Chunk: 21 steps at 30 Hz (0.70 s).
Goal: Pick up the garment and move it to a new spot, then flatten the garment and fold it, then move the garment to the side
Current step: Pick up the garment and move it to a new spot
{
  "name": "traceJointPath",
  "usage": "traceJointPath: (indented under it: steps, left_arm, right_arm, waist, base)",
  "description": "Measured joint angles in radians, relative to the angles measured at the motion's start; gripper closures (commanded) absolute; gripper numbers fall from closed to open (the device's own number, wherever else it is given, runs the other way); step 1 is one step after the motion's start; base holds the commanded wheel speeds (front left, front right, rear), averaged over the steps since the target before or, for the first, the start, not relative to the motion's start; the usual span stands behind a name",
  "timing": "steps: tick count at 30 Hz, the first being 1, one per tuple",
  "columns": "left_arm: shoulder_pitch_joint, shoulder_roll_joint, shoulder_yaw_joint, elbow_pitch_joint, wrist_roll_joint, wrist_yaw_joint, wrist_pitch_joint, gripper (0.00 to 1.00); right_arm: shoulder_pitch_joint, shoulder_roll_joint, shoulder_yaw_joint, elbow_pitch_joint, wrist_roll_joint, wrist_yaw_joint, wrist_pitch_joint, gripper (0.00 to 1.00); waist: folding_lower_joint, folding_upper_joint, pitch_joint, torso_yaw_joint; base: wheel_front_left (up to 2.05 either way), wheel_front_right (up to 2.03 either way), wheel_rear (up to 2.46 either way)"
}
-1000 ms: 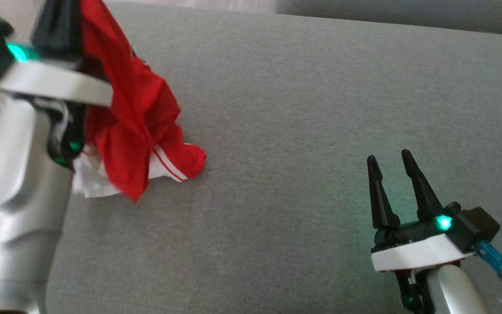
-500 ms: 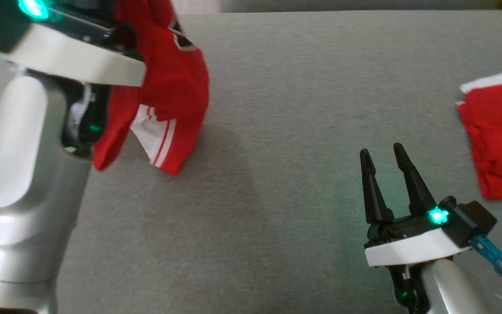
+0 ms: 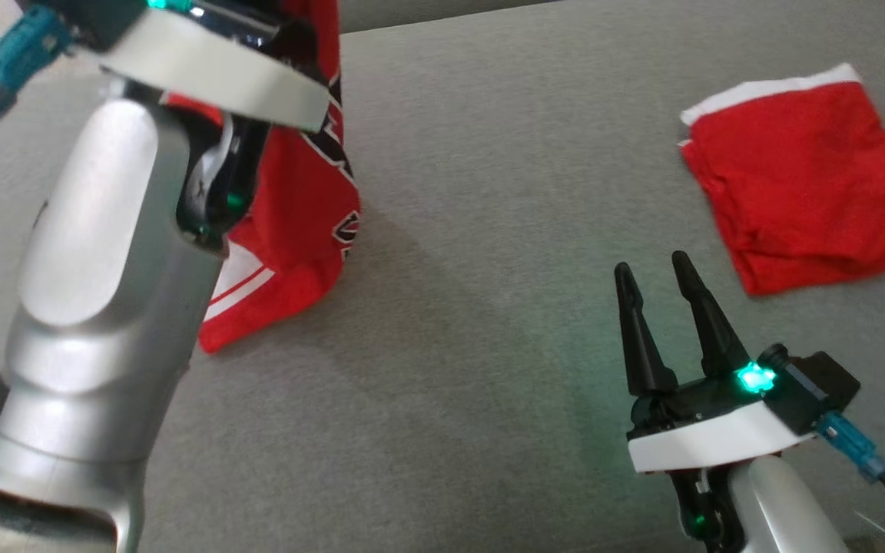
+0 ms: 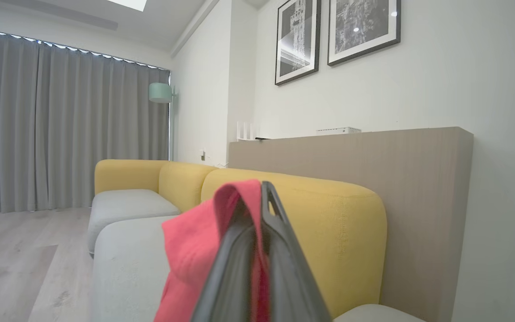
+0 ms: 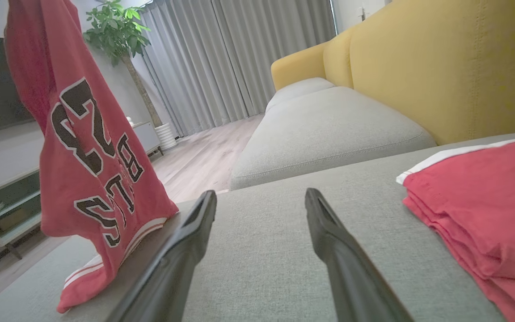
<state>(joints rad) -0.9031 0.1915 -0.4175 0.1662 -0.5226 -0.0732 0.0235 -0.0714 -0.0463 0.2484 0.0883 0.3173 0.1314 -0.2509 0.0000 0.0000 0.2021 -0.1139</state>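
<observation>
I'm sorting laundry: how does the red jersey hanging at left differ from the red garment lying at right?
The jersey hangs from the shut left gripper, hem touching the grey cushion; the folded garment lies flat on it, untouched. The jersey shows black lettering; the folded garment shows plain red. Both are red with white trim.
</observation>
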Motion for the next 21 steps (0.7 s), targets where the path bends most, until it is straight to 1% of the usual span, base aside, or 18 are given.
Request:
traceJointPath:
  steps: [4,6,8,9,13,16,17,19,21]
  left_arm:
    - [-0.04,-0.017,0.0,0.023,-0.006,0.002,-0.017,1.0]
    - [-0.06,-0.03,-0.014,0.02,-0.006,0.001,-0.016,1.0]
    - [-0.077,-0.049,-0.039,0.006,-0.007,-0.011,-0.015,1.0]
    - [-0.077,-0.049,-0.039,0.006,-0.007,-0.011,-0.015,1.0]
    - [-0.104,-0.105,-0.074,-0.031,-0.049,-0.02,0.012,1.0]
    - [-0.139,-0.118,-0.072,-0.088,-0.077,-0.019,0.029,1.0]
    - [-0.148,-0.117,-0.067,-0.11,-0.088,-0.018,0.038,1.0]
    - [-0.161,-0.097,-0.066,-0.142,-0.091,-0.019,0.065,1.0]
    - [-0.161,-0.053,-0.068,-0.142,-0.08,-0.023,0.09,1.0]
  right_arm:
    - [0.001,0.0,0.0,-0.002,0.01,0.0,0.0,0.0]
    - [0.001,0.0,-0.002,-0.002,0.012,0.0,0.0,0.0]
    - [0.001,0.0,0.0,-0.002,0.012,0.0,0.0,0.0]
    - [0.001,0.0,0.0,-0.002,0.012,0.0,0.0,0.0]
    - [0.001,0.0,0.003,-0.003,0.013,0.0,0.0,0.0]
    - [0.001,0.0,-0.005,-0.005,0.017,0.0,0.0,0.0]
    - [0.002,0.0,-0.011,-0.005,0.017,0.0,0.0,0.0]
    - [0.002,0.0,-0.021,-0.006,0.017,0.0,0.0,0.0]
    - [0.002,0.0,-0.025,-0.006,0.017,0.0,0.0,0.0]
  waist:
    - [0.0,0.0,-0.007,-0.029]
    - [-0.0001,0.0,-0.014,-0.032]
    - [0.0,0.0,-0.02,-0.033]
    - [0.0,0.0,-0.02,-0.033]
    - [0.0,0.0,-0.031,-0.038]
    - [-0.0001,0.0,-0.037,-0.041]
    - [-0.0001,0.0,-0.037,-0.041]
    - [-0.0001,0.0,-0.036,-0.038]
    - [-0.0001,0.0,-0.031,-0.037]
  base:
    - [0.0,0.0,0.0]
    - [0.0,0.0,0.0]
    - [0.0,0.0,0.0]
    - [0.0,0.0,0.0]
    - [0.0,0.0,0.0]
    - [0.0,0.0,0.0]
    - [0.0,0.0,0.0]
    - [0.0,0.0,0.0]
    - [0.0,0.0,0.0]
